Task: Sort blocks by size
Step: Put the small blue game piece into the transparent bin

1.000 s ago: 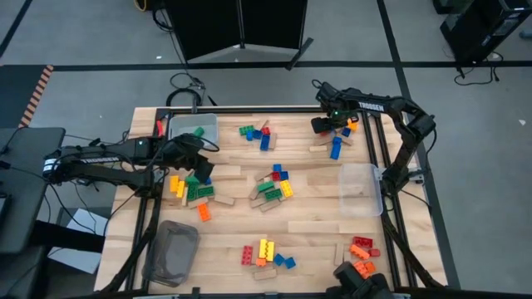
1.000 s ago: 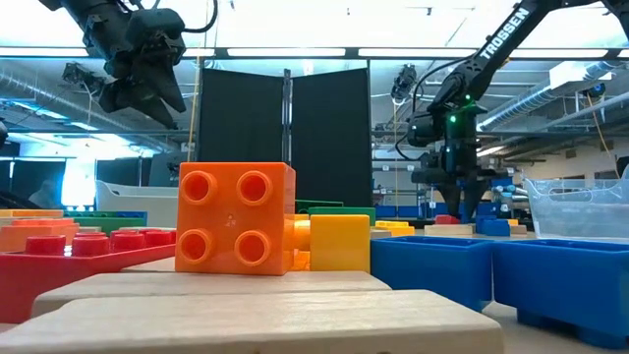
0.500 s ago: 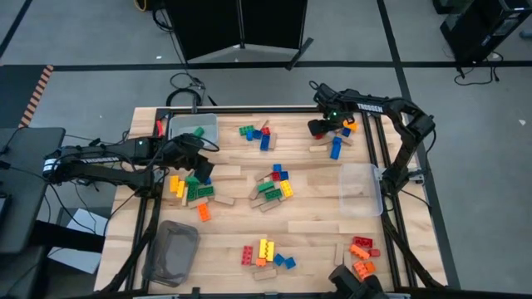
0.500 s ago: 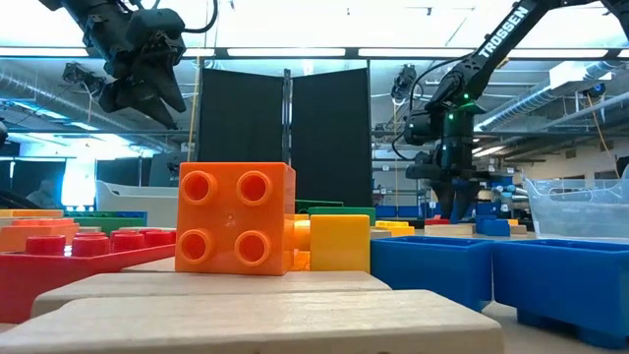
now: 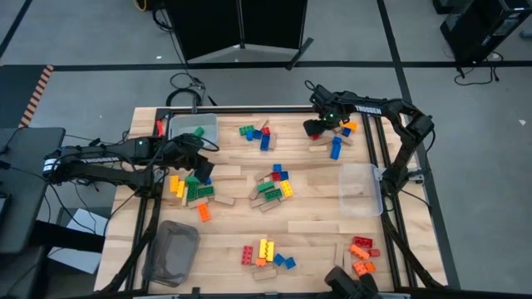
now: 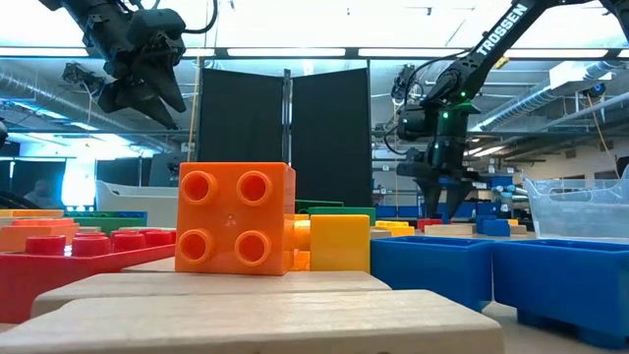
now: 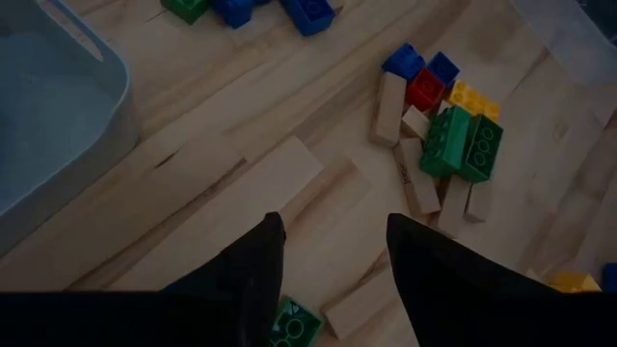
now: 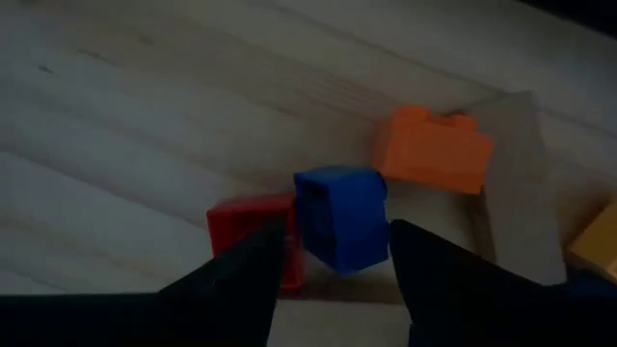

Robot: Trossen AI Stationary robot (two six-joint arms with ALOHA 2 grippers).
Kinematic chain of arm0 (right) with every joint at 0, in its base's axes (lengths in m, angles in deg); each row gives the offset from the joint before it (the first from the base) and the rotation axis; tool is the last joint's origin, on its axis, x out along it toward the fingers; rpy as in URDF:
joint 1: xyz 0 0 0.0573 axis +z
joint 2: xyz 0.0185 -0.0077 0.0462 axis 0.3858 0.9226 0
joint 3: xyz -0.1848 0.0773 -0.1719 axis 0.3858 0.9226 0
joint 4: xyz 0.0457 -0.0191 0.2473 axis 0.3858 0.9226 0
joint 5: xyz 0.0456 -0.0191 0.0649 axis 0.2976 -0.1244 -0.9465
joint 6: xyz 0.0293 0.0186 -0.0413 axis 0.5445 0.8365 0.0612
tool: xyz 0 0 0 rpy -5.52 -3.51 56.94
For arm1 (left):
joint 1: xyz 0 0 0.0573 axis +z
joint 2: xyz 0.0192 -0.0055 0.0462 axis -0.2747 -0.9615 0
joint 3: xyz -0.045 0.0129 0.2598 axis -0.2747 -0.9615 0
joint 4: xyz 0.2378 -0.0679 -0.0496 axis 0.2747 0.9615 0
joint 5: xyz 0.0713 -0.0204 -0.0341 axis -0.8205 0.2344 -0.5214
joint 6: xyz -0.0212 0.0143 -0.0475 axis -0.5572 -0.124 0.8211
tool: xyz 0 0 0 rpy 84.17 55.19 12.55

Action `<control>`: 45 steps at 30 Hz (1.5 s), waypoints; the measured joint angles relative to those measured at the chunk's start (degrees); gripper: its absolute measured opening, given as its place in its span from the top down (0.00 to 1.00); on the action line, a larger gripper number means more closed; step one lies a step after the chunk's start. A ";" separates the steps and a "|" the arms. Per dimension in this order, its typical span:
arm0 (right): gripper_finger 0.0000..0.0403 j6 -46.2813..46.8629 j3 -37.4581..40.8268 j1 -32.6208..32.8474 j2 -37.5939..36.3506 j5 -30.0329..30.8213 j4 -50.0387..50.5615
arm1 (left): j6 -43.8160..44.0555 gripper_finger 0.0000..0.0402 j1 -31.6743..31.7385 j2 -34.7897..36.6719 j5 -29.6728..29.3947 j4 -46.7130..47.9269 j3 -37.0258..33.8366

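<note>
At the high view's upper right, the right gripper [image 5: 317,128] hovers spread above a blue brick [image 8: 339,218], ready to pick; next, descend and pinch. The left gripper [image 5: 198,170] waits spread at left.
</note>
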 joint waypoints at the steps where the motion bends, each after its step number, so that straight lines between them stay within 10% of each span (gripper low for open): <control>1: 0.46 -0.02 0.00 0.00 0.00 0.42 -0.01 | 0.00 0.52 0.00 0.00 0.00 0.00 0.00; 45: 0.40 2.32 7.32 2.61 -0.02 3.30 -9.16 | 0.24 0.52 0.01 -0.02 -0.04 0.04 0.00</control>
